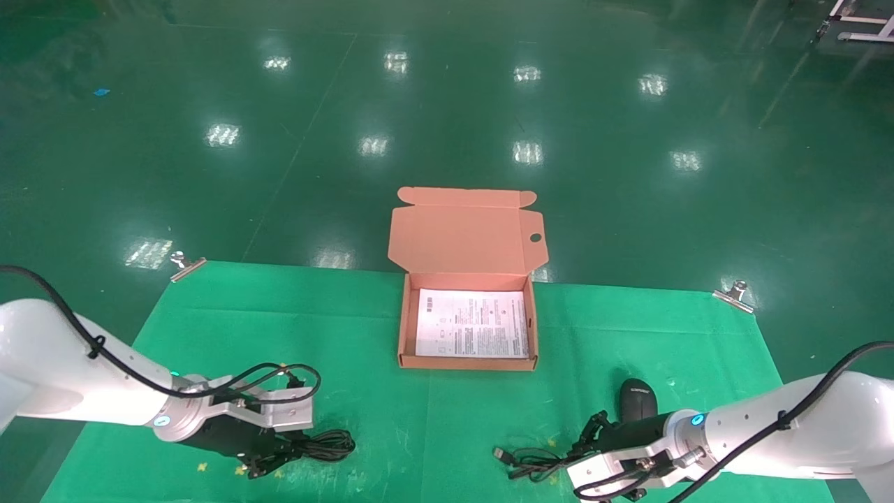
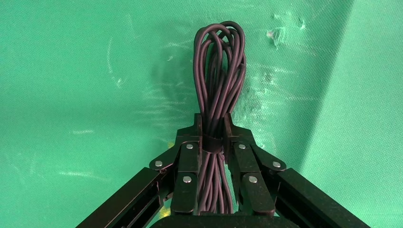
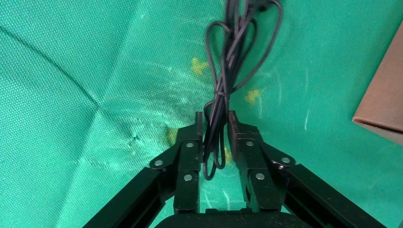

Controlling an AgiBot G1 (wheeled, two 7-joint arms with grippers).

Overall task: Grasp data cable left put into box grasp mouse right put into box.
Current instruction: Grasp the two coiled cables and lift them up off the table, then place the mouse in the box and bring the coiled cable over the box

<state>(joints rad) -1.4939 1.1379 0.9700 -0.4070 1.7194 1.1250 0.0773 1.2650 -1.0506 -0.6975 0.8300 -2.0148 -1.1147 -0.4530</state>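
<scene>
In the head view, the box (image 1: 468, 328) is seen lying open at the far middle of the green cloth (image 1: 209, 335), its flap lid raised behind it and a white printed sheet (image 1: 472, 323) flat inside. Nearer than the box and to its left, the left gripper (image 1: 269, 455) is lowered onto the data cable (image 1: 325, 445). Nearer than the box and to its right, the mouse (image 1: 637, 399) is seen on the cloth, with the right gripper (image 1: 583, 443) just beside it, over the thin cord (image 1: 527, 462).

In the left wrist view, the data cable (image 2: 217, 90) is pinched at its cinched middle between the fingers (image 2: 190, 156) of the left gripper (image 2: 212, 130), its loops lying on the cloth.

In the right wrist view, the right gripper (image 3: 216, 124) is nearly closed around strands of the thin cord (image 3: 228, 61); the box (image 3: 382, 95) corner is visible near it.
</scene>
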